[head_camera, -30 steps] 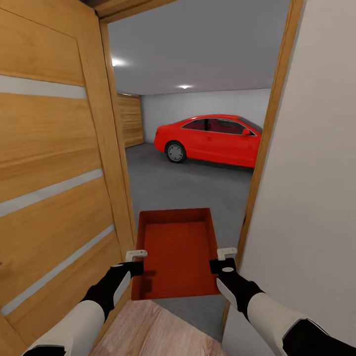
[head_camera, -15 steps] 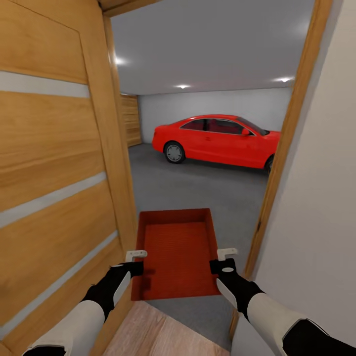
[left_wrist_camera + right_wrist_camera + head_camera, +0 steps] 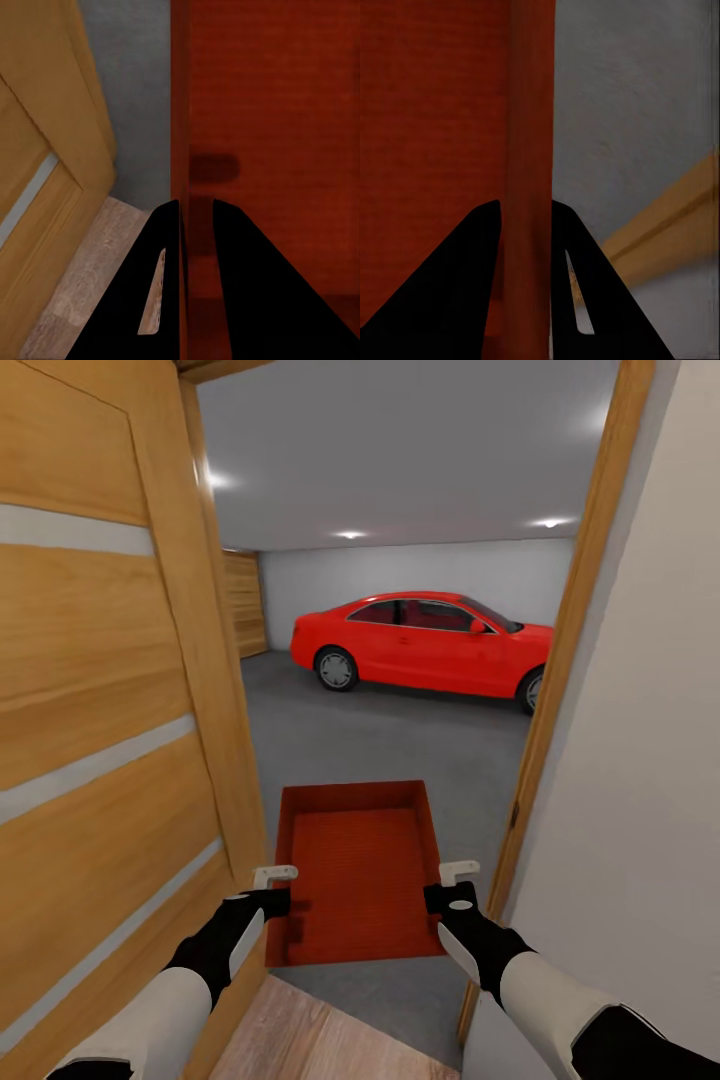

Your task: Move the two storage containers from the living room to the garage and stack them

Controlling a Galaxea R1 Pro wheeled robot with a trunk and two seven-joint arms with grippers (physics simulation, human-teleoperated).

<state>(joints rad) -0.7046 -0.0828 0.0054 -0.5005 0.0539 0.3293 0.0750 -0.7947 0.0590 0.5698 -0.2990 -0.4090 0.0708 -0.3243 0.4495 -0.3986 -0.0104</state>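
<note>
Both grippers, left (image 3: 283,901) and right (image 3: 437,898), clamp opposite walls of the orange-red ribbed plastic bin (image 3: 358,875), held in the wooden doorway (image 3: 560,660) before the red car (image 3: 425,642).

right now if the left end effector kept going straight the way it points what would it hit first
Nothing new: the left end effector is already clamped on the side wall of the storage container, so pushing on would just slide it along that wall. Beyond the bin lies open garage floor; depth is unclear.
</note>
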